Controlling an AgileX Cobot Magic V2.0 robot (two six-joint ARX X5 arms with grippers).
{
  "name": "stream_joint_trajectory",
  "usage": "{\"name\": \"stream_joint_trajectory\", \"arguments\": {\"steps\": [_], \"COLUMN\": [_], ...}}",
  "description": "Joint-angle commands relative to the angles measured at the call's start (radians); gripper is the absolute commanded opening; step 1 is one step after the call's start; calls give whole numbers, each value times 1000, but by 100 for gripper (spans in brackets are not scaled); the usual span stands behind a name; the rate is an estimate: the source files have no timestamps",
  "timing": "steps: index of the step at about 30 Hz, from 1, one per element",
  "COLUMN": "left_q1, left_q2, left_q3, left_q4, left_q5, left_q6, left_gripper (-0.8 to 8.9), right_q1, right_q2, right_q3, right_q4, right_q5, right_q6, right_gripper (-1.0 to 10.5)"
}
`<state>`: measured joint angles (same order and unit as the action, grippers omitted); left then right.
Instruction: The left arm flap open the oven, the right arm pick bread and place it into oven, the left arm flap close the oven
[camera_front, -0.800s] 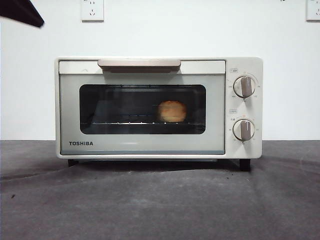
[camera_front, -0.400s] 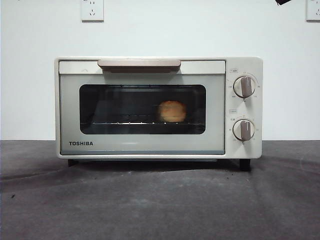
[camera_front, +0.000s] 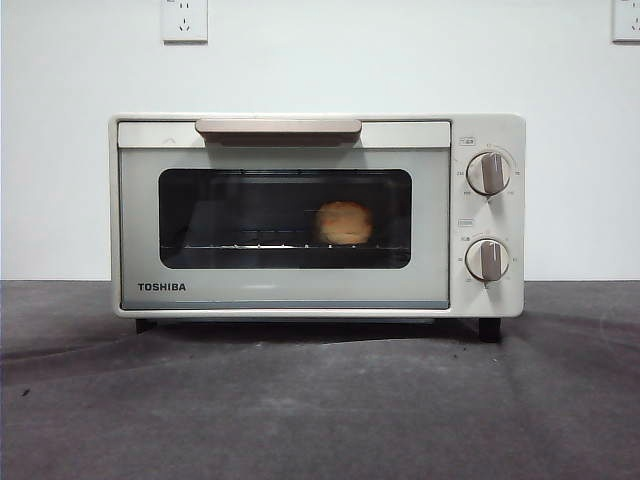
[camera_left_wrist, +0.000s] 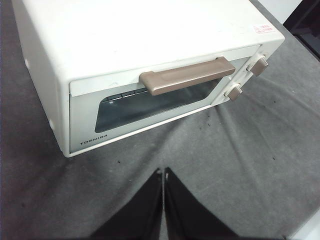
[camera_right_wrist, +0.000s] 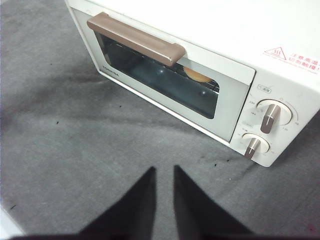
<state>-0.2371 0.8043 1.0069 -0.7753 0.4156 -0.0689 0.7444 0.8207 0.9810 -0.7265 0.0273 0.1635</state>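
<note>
The cream-white oven (camera_front: 300, 290) stands in the middle of the table with its door shut and its tan handle (camera_front: 278, 127) at the top. The bread (camera_front: 344, 222) lies on the rack inside, right of centre behind the dark glass; a sliver of the bread (camera_right_wrist: 196, 75) also shows in the right wrist view. My left gripper (camera_left_wrist: 163, 171) hovers in front of the oven (camera_left_wrist: 125, 45), jaws pressed together and empty. My right gripper (camera_right_wrist: 164, 169) hangs above the cloth in front of the oven (camera_right_wrist: 235, 45), with a narrow gap between its jaws and nothing in it. Neither arm shows in the front view.
Two grey-brown knobs (camera_front: 488, 173) sit on the oven's right panel. A dark grey cloth (camera_front: 320, 400) covers the table in front. Wall sockets (camera_front: 185, 18) are on the white wall behind.
A black arm tip at the top left corner a second ago is gone, and the tip at the top right half a second ago has also left the front view. Oven and bread unchanged.
</note>
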Motion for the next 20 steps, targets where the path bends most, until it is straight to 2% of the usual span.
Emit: {"name": "stream_joint_trajectory", "arguments": {"steps": [1,20], "left_q1": [-3,-3], "left_q2": [3,-3], "left_q3": [20,20], "left_q4": [8,6], "left_q5": [-3,-3], "left_q6": [13,13], "left_gripper": [16,16], "right_q1": [6,6], "right_q2": [8,8], "right_q3": [16,16], "right_q4": [15,47], "right_q5": [3,3], "right_q6": [8,8], "right_gripper": [10,10]}}
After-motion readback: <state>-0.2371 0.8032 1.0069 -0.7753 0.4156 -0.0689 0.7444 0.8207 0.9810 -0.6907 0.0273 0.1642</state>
